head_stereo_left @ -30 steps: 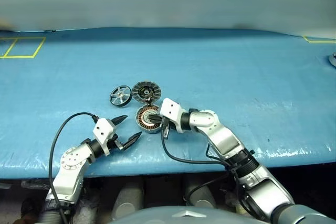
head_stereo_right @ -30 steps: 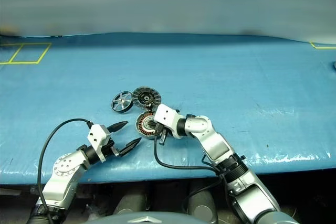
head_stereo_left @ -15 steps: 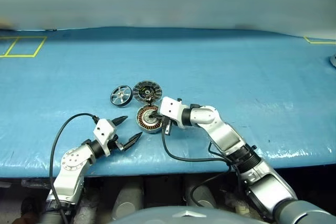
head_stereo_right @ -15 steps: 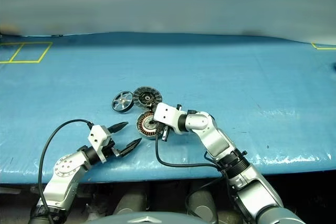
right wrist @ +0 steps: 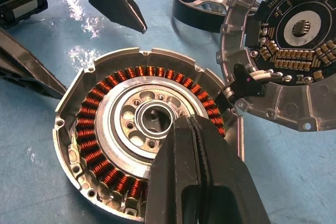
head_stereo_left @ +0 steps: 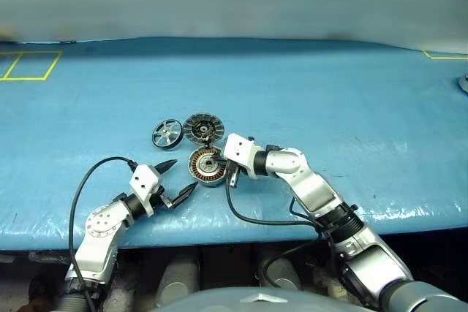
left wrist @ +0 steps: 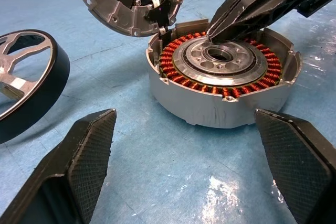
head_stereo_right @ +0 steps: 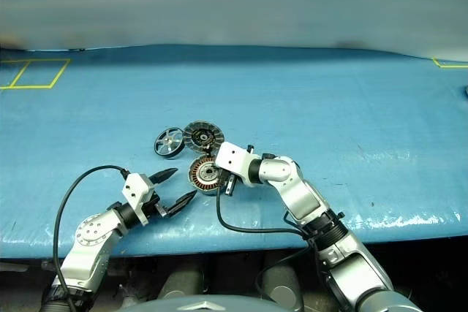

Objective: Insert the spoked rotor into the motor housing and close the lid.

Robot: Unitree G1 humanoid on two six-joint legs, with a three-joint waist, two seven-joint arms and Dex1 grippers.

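Your right pincer [right wrist: 185, 129], pressed shut, tips over the silver hub of the copper-wound motor housing [head_stereo_left: 205, 165] mid-counter [head_stereo_left: 351, 107], the ribbed lid [head_stereo_left: 202, 128] touching its far rim, the dark-rimmed spoked rotor [head_stereo_left: 167, 134] left, while your left pincer [head_stereo_left: 175, 181] gapes wide nearby.

Robot lab bench: blue sheet-covered table [head_stereo_left: 329, 100], yellow tape squares [head_stereo_left: 29, 65], motor parts.
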